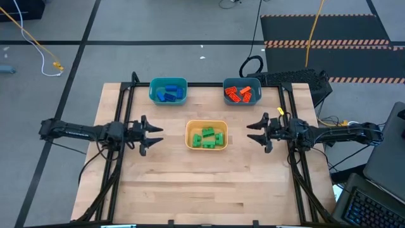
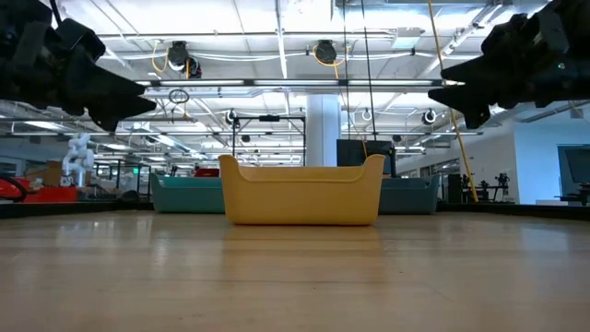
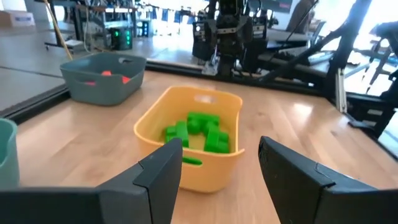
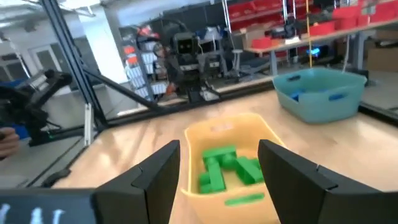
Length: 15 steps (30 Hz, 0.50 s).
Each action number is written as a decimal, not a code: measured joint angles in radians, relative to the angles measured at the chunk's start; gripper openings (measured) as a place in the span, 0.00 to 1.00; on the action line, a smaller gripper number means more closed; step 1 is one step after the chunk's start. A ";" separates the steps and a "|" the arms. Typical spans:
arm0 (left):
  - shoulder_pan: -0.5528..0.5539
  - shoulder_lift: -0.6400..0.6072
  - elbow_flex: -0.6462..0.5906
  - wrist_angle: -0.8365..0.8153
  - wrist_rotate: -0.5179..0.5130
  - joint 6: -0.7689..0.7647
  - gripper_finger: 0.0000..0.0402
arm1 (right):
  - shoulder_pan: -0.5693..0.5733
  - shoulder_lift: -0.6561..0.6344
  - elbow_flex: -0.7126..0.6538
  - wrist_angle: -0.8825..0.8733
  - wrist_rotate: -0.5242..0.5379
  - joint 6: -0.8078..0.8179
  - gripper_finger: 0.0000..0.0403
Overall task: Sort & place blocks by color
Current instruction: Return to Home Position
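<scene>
The blue studded plastic bricks (image 1: 168, 93) are gathered in a loose heap inside the light teal rectangular plastic bin (image 1: 168, 80) at the back left, lying close together and touching one another. The orange studded plastic bricks (image 1: 241, 94) are held in the darker blue-grey rectangular plastic bin (image 1: 242, 81) at the back right, jumbled at varied angles, with some overlapping. The green studded plastic bricks (image 1: 207, 137) are lying in the yellow-orange rectangular plastic bin (image 1: 206, 123), which is set nearer, between and in front of the other two. Several are laid side by side, and one green brick is partly seen through the bin's handle slot. Exact counts cannot be made out.
</scene>
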 joint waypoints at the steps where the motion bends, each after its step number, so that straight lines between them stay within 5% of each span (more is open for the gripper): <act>1: 0.000 -0.008 0.000 -0.018 -0.001 -0.001 0.53 | 0.000 -0.001 0.000 -0.015 0.003 0.002 0.52; 6: 0.000 -0.035 0.000 -0.090 -0.039 -0.034 0.53 | 0.000 -0.006 0.000 -0.148 0.068 0.030 0.52; 15: 0.001 -0.037 0.001 -0.134 -0.041 -0.071 0.53 | 0.001 -0.057 -0.001 -0.207 0.010 0.042 0.52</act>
